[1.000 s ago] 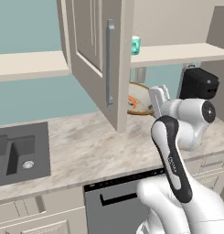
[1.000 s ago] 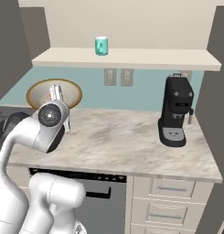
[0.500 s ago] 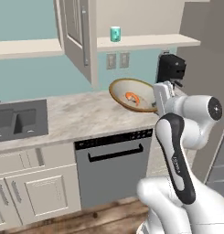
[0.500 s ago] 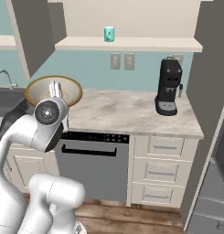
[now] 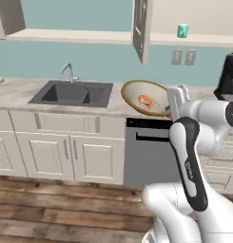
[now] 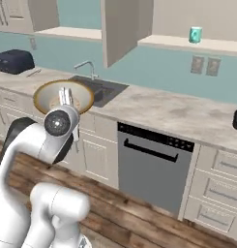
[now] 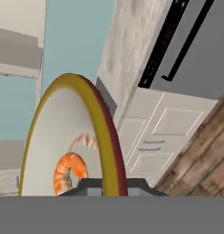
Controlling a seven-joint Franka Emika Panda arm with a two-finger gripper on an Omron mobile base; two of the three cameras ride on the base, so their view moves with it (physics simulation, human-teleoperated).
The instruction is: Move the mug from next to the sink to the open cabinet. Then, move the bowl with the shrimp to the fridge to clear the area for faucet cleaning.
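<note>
My gripper (image 5: 174, 100) is shut on the rim of the bowl (image 5: 142, 96), a wide tan-rimmed dish held tilted on edge in the air in front of the counter. The orange shrimp (image 5: 145, 100) lies inside it. From the right, the bowl (image 6: 52, 98) hangs above my wrist with the gripper (image 6: 66, 96) on its rim. Close up, the bowl rim (image 7: 102, 123) runs between the fingertips (image 7: 134, 184) and the shrimp (image 7: 67, 172) rests low inside. The teal mug (image 5: 183, 30) stands on the shelf beside the open cabinet door (image 5: 141, 28). The sink (image 5: 72, 93) and faucet (image 5: 68, 71) lie to the left.
A dark grey dishwasher (image 5: 146, 152) sits under the counter just behind the bowl. A black coffee machine (image 5: 228, 77) stands at the right edge. A dark toaster (image 6: 14, 61) sits far left on the counter. Beige base cabinets (image 5: 65, 152) and wooden floor (image 5: 51, 209) lie below.
The whole picture has shifted: the base has backed off and turned, bringing the sink and floor into view. The bowl with the shrimp stays gripped and tilted.
</note>
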